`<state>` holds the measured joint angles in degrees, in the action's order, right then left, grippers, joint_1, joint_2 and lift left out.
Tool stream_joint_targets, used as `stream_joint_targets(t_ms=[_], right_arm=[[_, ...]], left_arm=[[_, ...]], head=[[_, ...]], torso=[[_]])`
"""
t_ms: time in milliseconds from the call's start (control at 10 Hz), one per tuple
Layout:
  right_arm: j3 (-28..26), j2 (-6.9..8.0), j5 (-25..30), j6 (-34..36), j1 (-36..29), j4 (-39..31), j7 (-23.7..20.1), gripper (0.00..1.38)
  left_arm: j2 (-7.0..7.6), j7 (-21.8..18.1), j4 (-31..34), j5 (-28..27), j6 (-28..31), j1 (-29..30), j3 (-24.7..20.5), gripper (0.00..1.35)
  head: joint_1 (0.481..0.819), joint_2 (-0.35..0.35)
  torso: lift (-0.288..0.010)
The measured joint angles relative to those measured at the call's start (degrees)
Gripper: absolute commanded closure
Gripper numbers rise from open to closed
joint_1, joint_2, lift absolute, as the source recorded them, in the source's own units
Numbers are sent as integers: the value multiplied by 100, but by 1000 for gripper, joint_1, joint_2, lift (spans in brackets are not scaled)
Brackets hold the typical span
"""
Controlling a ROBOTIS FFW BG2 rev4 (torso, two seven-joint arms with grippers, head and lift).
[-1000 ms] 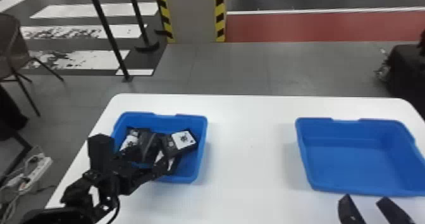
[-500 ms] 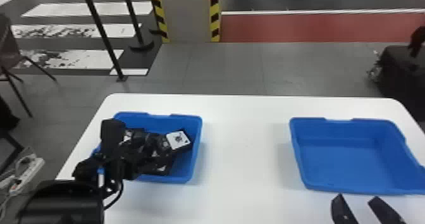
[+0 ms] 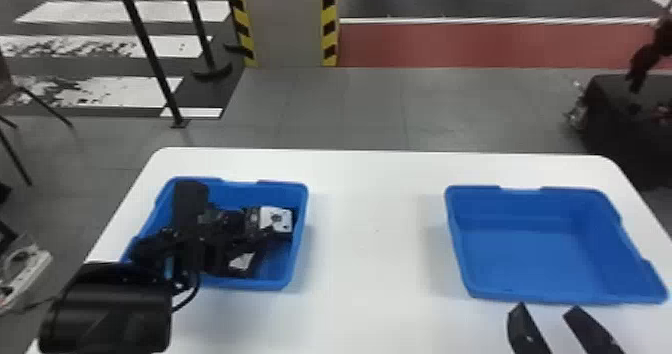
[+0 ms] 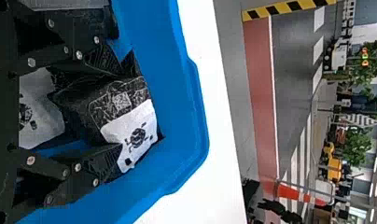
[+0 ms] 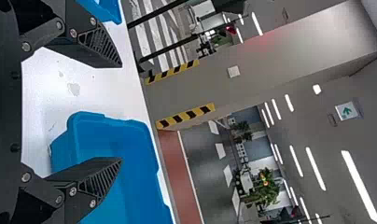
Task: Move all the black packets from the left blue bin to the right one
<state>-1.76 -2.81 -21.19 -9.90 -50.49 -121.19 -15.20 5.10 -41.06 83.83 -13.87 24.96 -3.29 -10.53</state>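
My left gripper [image 3: 227, 240] is over the left blue bin [image 3: 270, 284], among black packets with white labels. One packet [image 3: 276, 220] lies near that bin's right wall. In the left wrist view my left gripper [image 4: 114, 109] stands open, its fingers on either side of a black-and-white packet [image 4: 137, 130]; whether they touch it I cannot tell. Another packet [image 4: 39, 109] lies closer to the gripper's base, partly hidden by it. My right gripper [image 3: 550, 310] is parked open at the near side of the right blue bin [image 3: 525, 263]; the right wrist view shows this gripper [image 5: 120, 112] holding nothing.
The white table [image 3: 372, 238] spans the gap between the two bins. Bin walls rise around the left gripper. Beyond the table are black posts [image 3: 150, 53], a striped pillar [image 3: 287, 23] and a dark case [image 3: 620, 123] on the floor.
My left arm has moved forward over the left bin, its gripper now farther in among the packets. The head view has shifted a little, and the right gripper stays near the right bin, open.
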Motion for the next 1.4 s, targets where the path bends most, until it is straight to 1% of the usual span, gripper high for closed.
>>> stream_joint_targets(t_ms=[100,200,300,400,600,700,800,900,1000,1100,1200,1400], right_arm=[[0,0,-7,-10,-5,-1,0,338],[0,0,-14,-20,-11,-9,0,338],[9,0,-16,-22,-11,-27,0,338],[24,0,-21,-22,-1,-58,-2,338],[85,-7,-76,-22,18,-141,-49,358],[155,-33,-137,-22,76,-159,-97,358],[309,-106,-297,-19,190,-158,-165,354],[570,-252,-603,29,392,-59,-313,352],[892,-444,-966,122,696,131,-525,352],[1164,-598,-1253,244,1005,299,-738,352],[1291,-653,-1418,465,1234,385,-971,351],[1326,-634,-1618,1022,1612,530,-1509,351]], left_arm=[[-41,-8,-10,25,-59,34,-68,1202],[-59,-108,23,66,-107,98,-129,1202],[-68,-256,250,105,-84,242,-211,1202],[-95,-360,799,192,29,541,-323,1202],[-163,-465,2227,501,310,1342,-564,1202],[-188,-555,2796,607,427,1650,-652,1202],[-214,-646,3216,737,485,1883,-691,1202],[-246,-792,3407,904,434,2008,-680,1202],[-281,-883,3453,1057,356,2048,-595,1202],[-296,-933,3462,1176,307,2048,-461,1202],[-299,-975,3461,1281,286,2005,-339,1202],[-284,-1105,3298,1440,291,1850,-151,1202]], head=[[695,64],[695,63],[695,63],[695,70],[695,96],[695,102],[695,116],[695,123],[695,145],[695,162],[695,167],[695,175]], torso=[[-110],[-110],[-110],[-110],[-110],[-110],[-110],[-110],[-110],[-110],[-110],[-110]])
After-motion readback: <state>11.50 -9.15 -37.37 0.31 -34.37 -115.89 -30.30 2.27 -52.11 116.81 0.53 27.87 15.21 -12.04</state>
